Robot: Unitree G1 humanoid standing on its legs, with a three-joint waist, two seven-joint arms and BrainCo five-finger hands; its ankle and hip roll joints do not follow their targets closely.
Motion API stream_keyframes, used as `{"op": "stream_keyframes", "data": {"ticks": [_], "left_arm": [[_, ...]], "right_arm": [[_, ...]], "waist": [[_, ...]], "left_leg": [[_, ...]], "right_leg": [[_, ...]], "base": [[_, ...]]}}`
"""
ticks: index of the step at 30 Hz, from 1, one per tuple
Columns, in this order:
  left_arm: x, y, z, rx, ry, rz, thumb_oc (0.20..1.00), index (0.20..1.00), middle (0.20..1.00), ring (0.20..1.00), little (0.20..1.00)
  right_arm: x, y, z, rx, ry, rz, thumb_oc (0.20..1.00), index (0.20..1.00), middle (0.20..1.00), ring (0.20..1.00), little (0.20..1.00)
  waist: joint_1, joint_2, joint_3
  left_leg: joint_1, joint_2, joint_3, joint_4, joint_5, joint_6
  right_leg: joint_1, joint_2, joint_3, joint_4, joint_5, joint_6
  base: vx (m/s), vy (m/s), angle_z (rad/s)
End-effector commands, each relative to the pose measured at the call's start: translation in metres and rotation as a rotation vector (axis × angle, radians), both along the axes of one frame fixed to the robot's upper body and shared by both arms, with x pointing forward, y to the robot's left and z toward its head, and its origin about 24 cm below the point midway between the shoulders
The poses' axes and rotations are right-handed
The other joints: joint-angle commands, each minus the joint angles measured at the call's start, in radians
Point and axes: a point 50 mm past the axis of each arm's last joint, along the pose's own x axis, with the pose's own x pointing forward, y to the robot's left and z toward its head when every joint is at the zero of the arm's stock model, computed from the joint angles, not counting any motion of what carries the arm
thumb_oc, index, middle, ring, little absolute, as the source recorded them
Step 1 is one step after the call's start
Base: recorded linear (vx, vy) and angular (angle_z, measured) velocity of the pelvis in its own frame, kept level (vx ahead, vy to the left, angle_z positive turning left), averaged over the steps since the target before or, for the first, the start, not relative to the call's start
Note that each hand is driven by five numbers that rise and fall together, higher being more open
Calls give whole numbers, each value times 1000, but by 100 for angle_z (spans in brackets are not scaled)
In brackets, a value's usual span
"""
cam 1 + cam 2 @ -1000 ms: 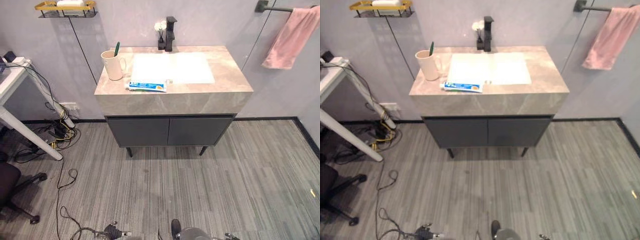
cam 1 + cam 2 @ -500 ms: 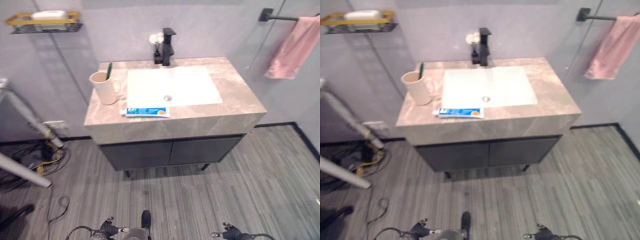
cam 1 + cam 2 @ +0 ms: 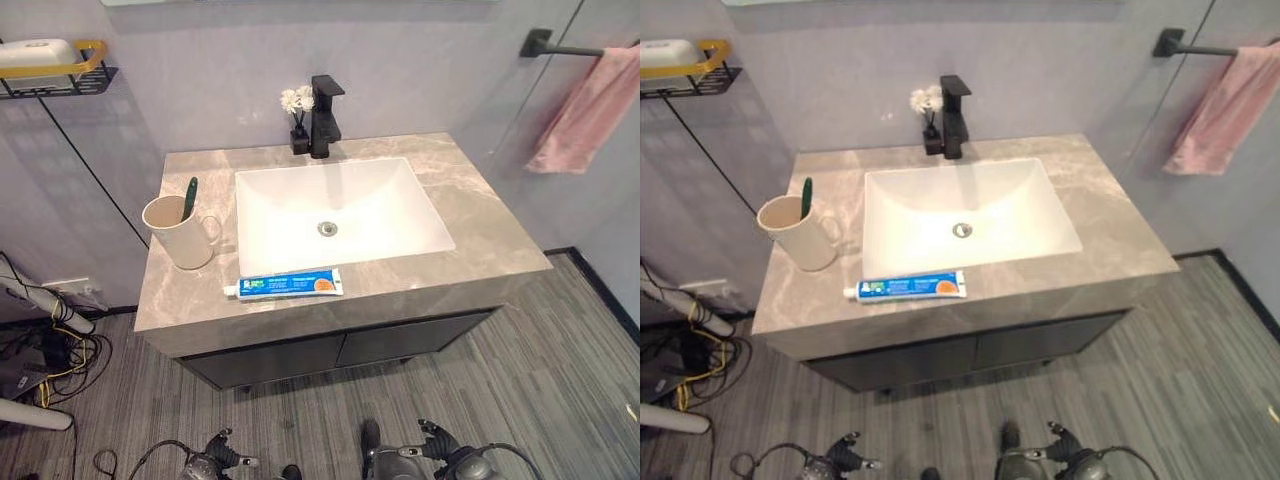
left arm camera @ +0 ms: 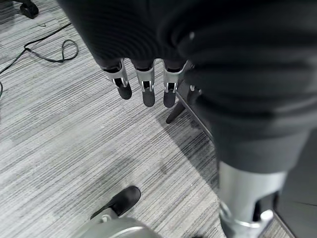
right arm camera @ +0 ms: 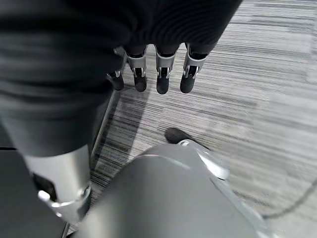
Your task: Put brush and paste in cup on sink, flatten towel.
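The toothpaste tube (image 3: 289, 285) is seen in the left eye view lying flat on the front strip of the marble worktop (image 3: 490, 225), just before the white basin (image 3: 340, 210). The cream cup (image 3: 181, 233) stands to its left, and the green toothbrush (image 3: 189, 198) is already upright inside it. The pink towel (image 3: 585, 110) hangs bunched on a black rail (image 3: 556, 44) on the wall, well apart to the right. So the brush step is judged done; the paste and the towel are left.

In the right eye view the same layout is shown, with a black tap (image 3: 953, 102) and a small flower vase (image 3: 929, 135) behind the basin. Compared with the earlier frames the vanity looms larger and sits lower in the picture, which is taken as the camera having come nearer, not the things having moved.

In the left wrist view the left robot hand (image 4: 143, 82) is seen hanging over the grey floor (image 4: 59, 124), fingers straight, nothing held.

In the right wrist view the right robot hand (image 5: 158, 72) hangs likewise, fingers straight and empty.

The next move is judged to call for a hand to be raised to the worktop and closed round the tube.
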Motion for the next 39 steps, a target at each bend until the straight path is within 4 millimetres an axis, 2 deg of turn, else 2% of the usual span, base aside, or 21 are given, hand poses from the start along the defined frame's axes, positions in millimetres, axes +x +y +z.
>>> {"op": "stream_keyframes", "data": {"ticks": [1, 5, 6, 7, 8, 9, 11, 12, 14, 15, 16, 17, 19, 22, 23, 26, 29, 33, 39], "left_arm": [[26, 7, 14, 52, -136, -84, 1000, 1000, 1000, 1000, 1000], [31, 14, 25, 48, -234, -110, 1000, 1000, 1000, 1000, 1000], [39, 17, 38, 63, -318, -204, 1000, 1000, 1000, 1000, 1000], [49, 21, 51, 112, -385, -324, 1000, 1000, 1000, 1000, 1000], [56, 23, 70, 206, -444, -612, 1000, 1000, 1000, 1000, 1000], [56, 29, 78, 216, -465, -628, 1000, 1000, 1000, 1000, 1000], [56, 30, 79, 218, -463, -628, 1000, 1000, 1000, 1000, 1000], [65, 40, 101, 275, -512, -748, 1000, 1000, 1000, 1000, 1000], [77, 44, 128, 316, -606, -839, 1000, 1000, 1000, 1000, 1000], [79, 45, 141, 318, -652, -865, 1000, 1000, 1000, 1000, 1000], [78, 43, 163, 333, -714, -967, 1000, 1000, 1000, 1000, 1000], [78, 44, 164, 333, -713, -967, 1000, 1000, 1000, 1000, 1000], [76, 42, 196, 353, -785, -1072, 1000, 1000, 1000, 1000, 1000], [71, 45, 206, 358, -788, -1088, 1000, 1000, 1000, 1000, 1000], [71, 43, 227, 363, -863, -1096, 1000, 1000, 1000, 1000, 1000], [78, 40, 257, 384, -1034, -1017, 1000, 1000, 1000, 1000, 1000], [83, 35, 277, 354, -1197, -904, 1000, 1000, 1000, 1000, 1000], [93, 27, 292, 310, -1344, -804, 1000, 1000, 1000, 1000, 1000], [110, 15, 292, 255, -1395, -781, 1000, 1000, 1000, 1000, 1000]], "right_arm": [[15, -23, 11, -96, -50, 87, 1000, 1000, 1000, 1000, 1000], [13, -39, 16, -134, -52, 100, 1000, 1000, 1000, 1000, 1000], [8, -50, 18, -149, -54, 65, 1000, 1000, 1000, 1000, 1000], [5, -57, 19, -155, -59, 24, 1000, 1000, 1000, 1000, 1000], [0, -70, 21, -149, -55, -63, 1000, 1000, 1000, 1000, 1000], [-9, -76, 18, -141, -18, -118, 1000, 1000, 1000, 1000, 1000], [-9, -75, 18, -138, -18, -118, 1000, 1000, 1000, 1000, 1000], [-25, -87, 15, -164, 54, -195, 1000, 1000, 1000, 1000, 1000], [-34, -99, 17, -226, 103, -179, 1000, 1000, 1000, 1000, 1000], [-32, -105, 20, -252, 99, -179, 1000, 1000, 1000, 1000, 1000], [-36, -114, 23, -267, 103, -237, 1000, 1000, 1000, 1000, 1000], [-37, -113, 23, -265, 104, -237, 1000, 1000, 1000, 1000, 1000], [-44, -118, 23, -246, 100, -307, 1000, 1000, 1000, 1000, 1000], [-51, -116, 21, -239, 118, -313, 1000, 1000, 1000, 1000, 1000], [-58, -112, 18, -233, 147, -307, 1000, 1000, 1000, 1000, 1000], [-51, -103, 15, -209, 124, -304, 1000, 1000, 1000, 1000, 1000], [-40, -93, 13, -173, 86, -303, 1000, 1000, 1000, 1000, 1000], [-32, -81, 10, -138, 71, -280, 1000, 1000, 1000, 1000, 1000], [-39, -75, 6, -126, 98, -263, 1000, 1000, 1000, 1000, 1000]], "waist": [[14, 20, 0], [30, 28, 3], [38, 32, 14], [41, 34, 27], [50, 39, 42], [61, 41, 50], [58, 39, 50], [68, 56, 58], [88, 92, 56], [93, 102, 47], [98, 128, 32], [97, 127, 31], [106, 152, 9], [107, 152, -1], [117, 164, -18], [123, 167, -24], [111, 161, -25], [87, 151, -24], [41, 135, -15]], "left_leg": [[-73, 42, -66, 66, 17, -68], [-91, 69, -118, 83, 25, -93], [-127, 88, -144, 113, 31, -119], [-156, 109, -129, 146, 31, -137], [-198, 109, -121, 205, 40, -152], [-217, 99, -123, 238, 44, -157], [-221, 98, -126, 245, 42, -156], [-248, 132, -61, 210, 71, -158], [-261, 173, -29, 114, 140, -168], [-243, 175, -36, 83, 135, -168], [-233, 166, -64, 43, 154, -168], [-232, 166, -65, 40, 155, -168], [-219, 156, -54, 8, 162, -170], [-210, 153, -51, 2, 159, -169], [-195, 143, -53, 1, 151, -166], [-180, 130, -51, 1, 140, -165], [-170, 128, -34, 1, 131, -166], [-160, 131, -6, 1, 118, -167], [-150, 145, 37, 1, 105, -170]], "right_leg": [[65, 19, 22, 13, -20, 17], [83, 34, -24, 34, -56, -3], [96, 28, -74, 35, -80, -9], [107, 18, -111, 39, -95, -12], [115, 8, -152, 40, -104, -13], [124, 3, -167, 40, -106, -13], [125, 3, -170, 39, -106, -13], [131, -20, -217, 47, -121, -7], [130, -35, -256, 54, -128, 1], [123, -40, -265, 60, -134, 6], [125, -45, -267, 51, -129, 11], [126, -44, -268, 49, -127, 11], [142, -57, -279, 27, -118, 18], [155, -58, -284, 14, -114, 20], [181, -63, -293, -6, -109, 22], [200, -72, -285, -38, -93, 28], [204, -74, -269, -63, -76, 35], [198, -68, -232, -84, -60, 37], [174, -52, -177, -95, -49, 39]], "base": [[157, -190, 39], [91, -190, 33], [20, -323, 50], [1, -368, 79], [-15, -262, 104], [1, -166, 105], [-20, -42, 79], [-49, -8, 63], [-23, 43, 70], [41, 85, 100], [39, 48, 82], [75, 90, 56], [87, 67, 21], [89, 31, 33], [108, 44, 33], [76, 44, 1], [39, 26, -5], [27, 8, -27], [10, -13, -26]]}}
